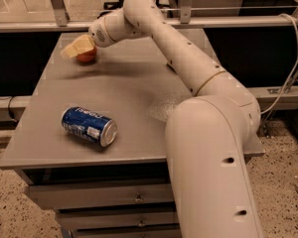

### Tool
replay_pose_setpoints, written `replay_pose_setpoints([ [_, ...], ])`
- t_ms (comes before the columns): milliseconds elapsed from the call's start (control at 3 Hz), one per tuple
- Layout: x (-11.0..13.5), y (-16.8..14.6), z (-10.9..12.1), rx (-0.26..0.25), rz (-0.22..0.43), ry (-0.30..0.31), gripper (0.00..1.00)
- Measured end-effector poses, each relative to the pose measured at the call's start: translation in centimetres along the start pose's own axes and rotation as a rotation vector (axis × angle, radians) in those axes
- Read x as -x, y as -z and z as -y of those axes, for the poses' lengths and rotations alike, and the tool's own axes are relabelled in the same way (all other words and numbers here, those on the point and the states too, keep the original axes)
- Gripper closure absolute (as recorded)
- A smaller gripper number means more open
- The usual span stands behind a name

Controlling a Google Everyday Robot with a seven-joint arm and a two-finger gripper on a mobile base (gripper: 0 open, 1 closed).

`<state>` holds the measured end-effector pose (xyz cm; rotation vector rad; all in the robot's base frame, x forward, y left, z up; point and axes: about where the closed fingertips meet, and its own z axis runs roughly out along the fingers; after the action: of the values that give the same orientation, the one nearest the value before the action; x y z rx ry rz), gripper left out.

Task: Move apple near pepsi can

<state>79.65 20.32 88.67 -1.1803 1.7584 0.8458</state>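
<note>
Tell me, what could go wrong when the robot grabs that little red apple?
1. The small round red-orange apple sits near the far left edge of the grey table, half hidden under the gripper. A clumsy nudge might roll it off.
2. The blue aluminium Pepsi can lies on its side near the front edge, so it may roll away if the apple bumps it.

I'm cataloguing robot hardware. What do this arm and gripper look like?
The arm is smooth, glossy off-white, with thick rounded segments, a thin seam ring and small dark holes. The gripper, over the apple at far left, is pale yellow.
</note>
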Motion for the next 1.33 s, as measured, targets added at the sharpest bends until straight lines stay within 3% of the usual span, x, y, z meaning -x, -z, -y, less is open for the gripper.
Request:
replay_pose_setpoints([
  [667, -1.3, -1.5, -0.6, -0.025, -0.093, 0.054, 0.0],
  [1000, -1.6, -1.1, -0.3, -0.043, -0.113, 0.085, 0.18],
  [1333, -2.2, -0.7, -0.1, -0.058, -0.114, 0.095, 0.49],
])
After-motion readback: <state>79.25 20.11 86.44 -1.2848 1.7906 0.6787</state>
